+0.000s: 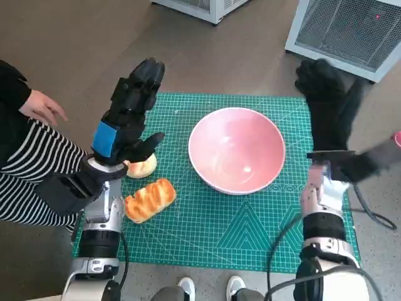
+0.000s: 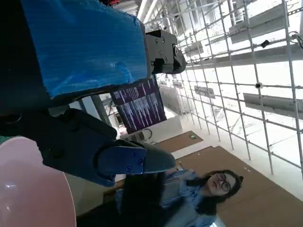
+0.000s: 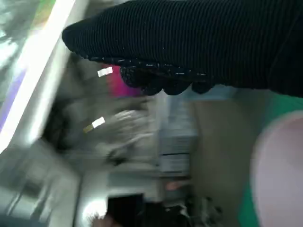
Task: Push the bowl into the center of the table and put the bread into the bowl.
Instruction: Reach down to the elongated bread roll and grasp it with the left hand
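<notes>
Head view, taken from the near edge outward: a golden, ridged bread loaf point(image 1: 150, 199) is being shown lying on the green gridded cutting mat point(image 1: 250, 232), its long axis running from near-left to far-right, with a pale round bun point(image 1: 143, 167) just beyond it. Directly above that bun the black left hand with blue tape point(image 1: 130, 119) is being held raised, fingers spread and gripping nothing; the loaf is judged to lie just nearward of and below those fingers, so this hand is much the nearer one for the pick. A wide pink glossy bowl point(image 1: 237, 149) is being seen to the right of the bread, already sitting about mid-mat, so the push is judged largely done. Beyond the bowl's right rim the right hand in the black knitted glove point(image 1: 329, 100) is being held up, open and empty. No readable writing or brand is being made out anywhere.
</notes>
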`<state>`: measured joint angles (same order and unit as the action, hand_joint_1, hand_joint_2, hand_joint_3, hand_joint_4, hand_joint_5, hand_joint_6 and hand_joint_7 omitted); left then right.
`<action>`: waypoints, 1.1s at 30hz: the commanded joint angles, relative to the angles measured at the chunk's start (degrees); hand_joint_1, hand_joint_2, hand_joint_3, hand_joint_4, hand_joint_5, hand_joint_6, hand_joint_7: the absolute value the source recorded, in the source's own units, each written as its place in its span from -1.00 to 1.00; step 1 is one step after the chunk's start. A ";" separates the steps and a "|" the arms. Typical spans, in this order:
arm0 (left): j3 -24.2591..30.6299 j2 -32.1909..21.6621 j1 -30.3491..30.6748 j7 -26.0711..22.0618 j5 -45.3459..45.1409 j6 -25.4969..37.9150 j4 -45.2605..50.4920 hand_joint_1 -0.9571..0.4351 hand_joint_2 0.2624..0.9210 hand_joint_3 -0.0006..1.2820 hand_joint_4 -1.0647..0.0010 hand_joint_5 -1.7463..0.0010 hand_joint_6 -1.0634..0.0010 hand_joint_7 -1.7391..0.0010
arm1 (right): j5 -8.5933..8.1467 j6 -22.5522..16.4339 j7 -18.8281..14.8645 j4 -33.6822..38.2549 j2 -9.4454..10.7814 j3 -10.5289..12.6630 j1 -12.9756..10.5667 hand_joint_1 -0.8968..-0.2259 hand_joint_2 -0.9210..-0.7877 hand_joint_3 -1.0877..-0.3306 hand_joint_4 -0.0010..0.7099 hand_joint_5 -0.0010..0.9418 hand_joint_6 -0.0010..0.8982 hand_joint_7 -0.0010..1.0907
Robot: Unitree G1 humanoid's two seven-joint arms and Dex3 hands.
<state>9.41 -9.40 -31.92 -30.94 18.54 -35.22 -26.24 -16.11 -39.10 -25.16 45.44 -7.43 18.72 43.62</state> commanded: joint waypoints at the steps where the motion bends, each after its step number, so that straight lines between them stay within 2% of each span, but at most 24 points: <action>1: -0.38 0.53 -0.92 -0.34 0.22 -0.05 -0.71 -0.57 1.00 -0.48 0.84 0.97 1.00 0.54 | 0.06 -0.77 -1.29 -7.42 0.56 -2.70 -4.90 -0.39 -1.00 0.06 -0.66 -0.95 -0.69 -0.38; 7: -0.40 1.35 -2.22 -1.47 1.15 -0.11 -1.90 -0.55 1.00 -0.50 0.84 0.97 1.00 0.55 | 0.68 -0.63 -1.74 -13.92 -0.62 -5.39 -7.84 -0.44 -1.00 0.07 -0.59 -0.94 -0.64 -0.35; 17: -0.50 2.35 -4.11 -3.70 2.57 0.19 -2.74 -0.53 1.00 -0.53 0.82 0.97 1.00 0.54 | 1.50 5.09 0.50 -23.04 -1.59 -8.04 -12.44 -0.47 -1.00 0.07 -0.53 -0.94 -0.64 -0.32; 22: -0.48 2.29 -4.47 -4.74 3.07 0.28 -2.54 -0.54 1.00 -0.55 0.82 0.97 1.00 0.54 | 1.33 6.88 0.92 -25.03 -1.49 -8.93 -13.54 -0.45 -1.00 0.06 -0.49 -0.93 -0.65 -0.31; 26: -0.23 1.65 -4.75 -5.57 3.02 0.14 -2.61 -0.54 1.00 -0.55 0.81 0.97 1.00 0.54 | 2.13 7.18 1.29 -25.74 -1.72 -9.61 -13.99 -0.46 -1.00 0.07 -0.48 -0.94 -0.67 -0.30; 33: 0.10 -2.60 -4.29 -5.95 0.01 -0.15 -1.40 -0.54 1.00 -0.56 0.81 0.97 1.00 0.53 | 2.30 7.52 1.65 -26.47 -2.19 -10.13 -14.63 -0.47 -1.00 0.06 -0.49 -0.95 -0.71 -0.30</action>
<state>9.19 -8.97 -35.78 -37.08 20.64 -35.13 -28.64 -14.89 -32.54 -24.01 19.41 -8.87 8.86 30.56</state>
